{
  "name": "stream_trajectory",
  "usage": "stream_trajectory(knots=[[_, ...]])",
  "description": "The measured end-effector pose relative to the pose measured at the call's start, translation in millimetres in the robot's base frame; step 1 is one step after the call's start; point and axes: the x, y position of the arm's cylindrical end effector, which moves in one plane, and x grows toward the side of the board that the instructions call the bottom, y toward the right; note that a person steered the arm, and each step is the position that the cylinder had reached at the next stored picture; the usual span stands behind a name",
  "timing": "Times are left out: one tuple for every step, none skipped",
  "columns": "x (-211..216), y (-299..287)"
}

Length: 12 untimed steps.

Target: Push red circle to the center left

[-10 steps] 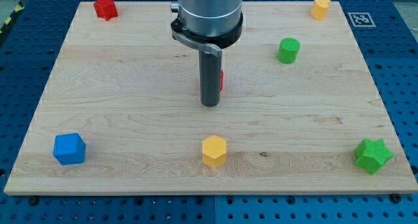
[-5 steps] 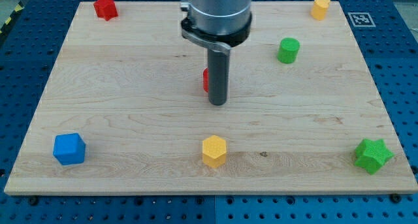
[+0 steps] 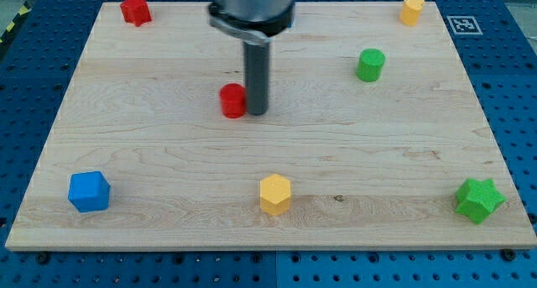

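The red circle (image 3: 232,101) is a small red cylinder standing on the wooden board (image 3: 168,162), a little left of the board's middle. My tip (image 3: 257,113) is right beside it on its right side, touching or nearly touching it. The rod rises from there to the arm's grey body at the view's top.
A red star-like block (image 3: 134,9) sits at the top left. A yellow block (image 3: 411,10) is at the top right, a green cylinder (image 3: 370,65) below it. A blue cube (image 3: 89,191) is bottom left, a yellow hexagon (image 3: 274,194) bottom centre, a green star (image 3: 479,199) bottom right.
My tip swung round to the red circle's right side and then moved left, and the red circle has slid left with it.
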Motion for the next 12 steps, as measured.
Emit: stream_trajectory(knots=[[0.0,-43.3],[0.0,-84.9],[0.0,-90.1],[0.7,-75.1],[-4.5,-64.9],[-17.1,-69.8],[-20.8,-81.5],[-32.2,-104.3],[-39.8,-129.3],[-43.1,-143.4],[-43.1,-146.8],[-43.1,-146.8]])
